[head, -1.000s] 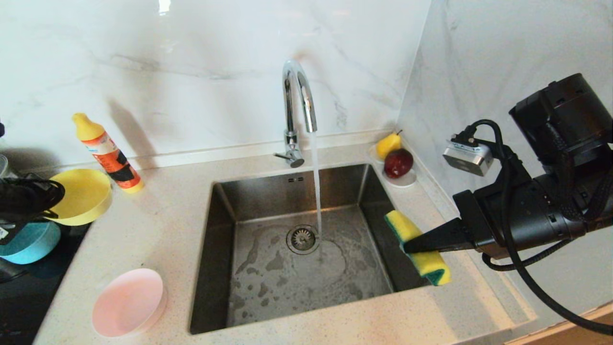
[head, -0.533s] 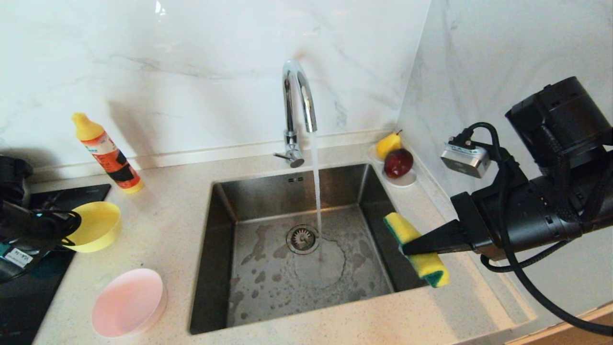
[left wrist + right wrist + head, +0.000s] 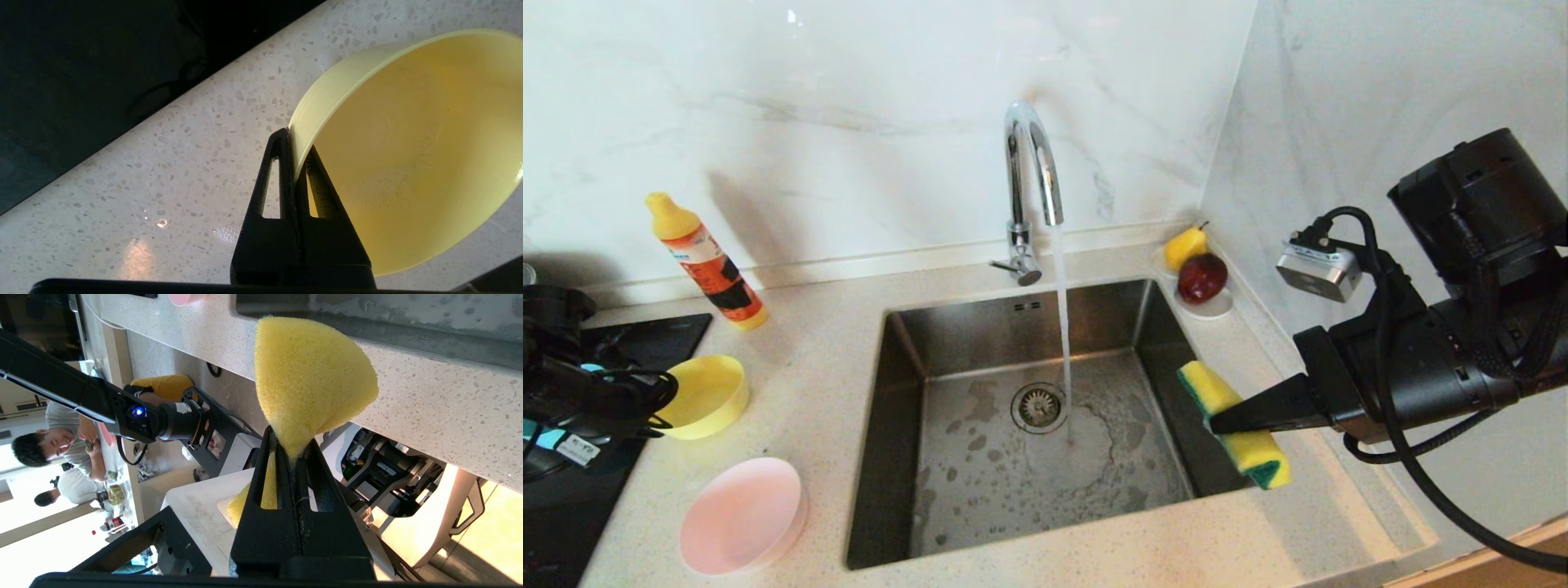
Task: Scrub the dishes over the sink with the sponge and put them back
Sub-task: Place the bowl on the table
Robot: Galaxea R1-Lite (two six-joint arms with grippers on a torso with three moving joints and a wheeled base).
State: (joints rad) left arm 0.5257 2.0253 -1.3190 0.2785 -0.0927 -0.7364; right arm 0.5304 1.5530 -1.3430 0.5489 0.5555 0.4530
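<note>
My left gripper (image 3: 663, 400) is shut on the rim of the yellow bowl (image 3: 707, 396), which tilts low over the counter left of the sink (image 3: 1029, 327). In the left wrist view the fingers pinch the bowl's wall (image 3: 408, 155) at the gripper (image 3: 295, 143), above speckled stone. The pink bowl (image 3: 742, 514) lies on the counter near the front edge. The light blue bowl is all but hidden behind my left arm. My right gripper (image 3: 1213, 423) is shut on the sponge (image 3: 1215, 390) and holds it over the sink's right rim. The sponge (image 3: 310, 375) bulges above the pinching gripper (image 3: 291, 447).
The tap (image 3: 1033, 155) runs a stream of water onto the wet sink floor beside the drain (image 3: 1039, 406). An orange detergent bottle (image 3: 704, 263) leans at the back left. A saucer with a pear and an apple (image 3: 1201, 278) sits in the back right corner. A black cooktop (image 3: 645, 335) lies at the left.
My left gripper has brought the yellow bowl down and toward the front, from above the cooktop to low over the counter. The right arm and sponge have stayed put.
</note>
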